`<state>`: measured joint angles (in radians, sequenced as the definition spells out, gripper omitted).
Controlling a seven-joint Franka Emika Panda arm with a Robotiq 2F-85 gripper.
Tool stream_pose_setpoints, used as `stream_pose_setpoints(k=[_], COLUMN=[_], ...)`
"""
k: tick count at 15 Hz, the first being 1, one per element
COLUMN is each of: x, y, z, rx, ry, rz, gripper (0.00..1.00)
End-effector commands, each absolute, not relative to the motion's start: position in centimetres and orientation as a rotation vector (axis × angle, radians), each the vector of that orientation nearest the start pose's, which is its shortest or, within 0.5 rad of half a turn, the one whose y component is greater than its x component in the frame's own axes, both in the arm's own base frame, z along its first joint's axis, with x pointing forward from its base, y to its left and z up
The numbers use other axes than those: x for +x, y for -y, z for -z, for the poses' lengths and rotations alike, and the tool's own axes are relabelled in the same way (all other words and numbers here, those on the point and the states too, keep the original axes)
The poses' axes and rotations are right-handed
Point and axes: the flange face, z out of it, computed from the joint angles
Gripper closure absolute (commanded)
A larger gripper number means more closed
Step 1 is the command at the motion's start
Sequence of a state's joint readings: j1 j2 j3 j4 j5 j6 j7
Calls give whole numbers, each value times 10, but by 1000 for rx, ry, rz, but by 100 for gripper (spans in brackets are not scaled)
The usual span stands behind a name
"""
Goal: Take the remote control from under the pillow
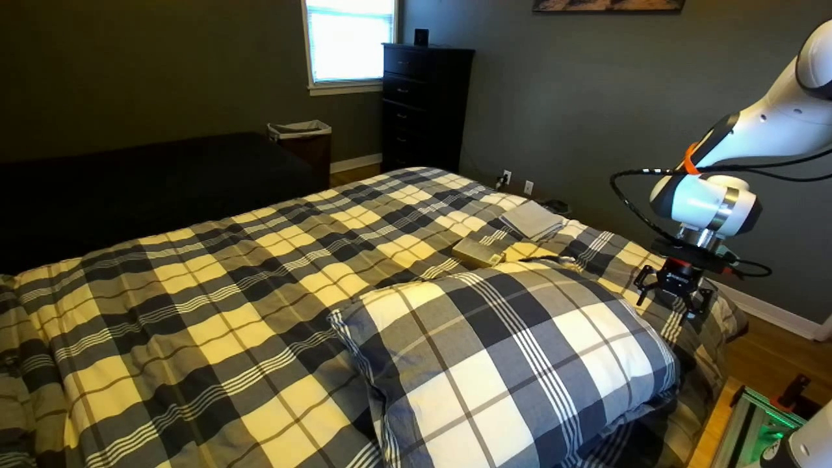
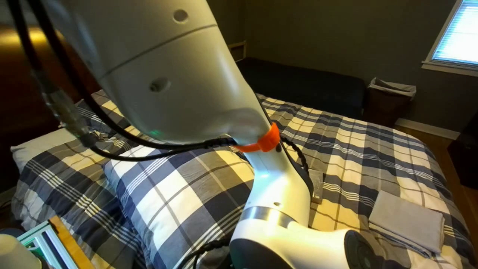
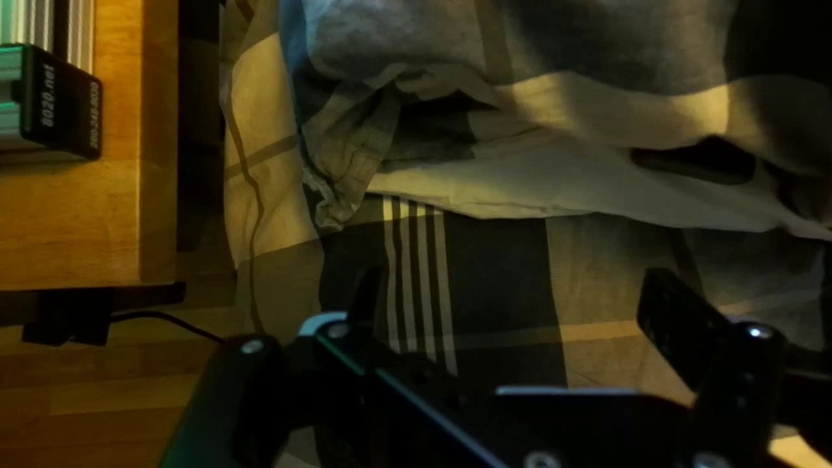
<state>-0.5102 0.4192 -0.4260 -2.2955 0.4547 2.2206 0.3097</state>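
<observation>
And here's the gripper [image 1: 666, 309], spread wide with nothing held, hanging just beside the pillow [image 1: 520, 364]! In the wrist view a dark rounded end, most likely the remote control [image 3: 699, 161], pokes out between the pillow's plaid edge and a pale cloth [image 3: 520, 182]; any more of it is hidden. Now the danger: a nudge off-line could drive it deeper under the pillow. Catch that sagging edge in the grip, and the pull may drag the pillow instead. And so short an end could simply slip free!
</observation>
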Motion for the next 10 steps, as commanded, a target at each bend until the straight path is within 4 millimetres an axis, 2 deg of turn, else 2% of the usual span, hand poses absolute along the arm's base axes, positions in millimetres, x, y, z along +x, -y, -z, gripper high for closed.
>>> stream_pose_setpoints(k=[1,6,10], x=[284,288,292], y=[391,386,389], z=[-122,-93,-79], rx=[-1932,-1845,-1757], ry=[-2010,-1899,-1892], rz=[-558,-663,-722], gripper=[0,0,0])
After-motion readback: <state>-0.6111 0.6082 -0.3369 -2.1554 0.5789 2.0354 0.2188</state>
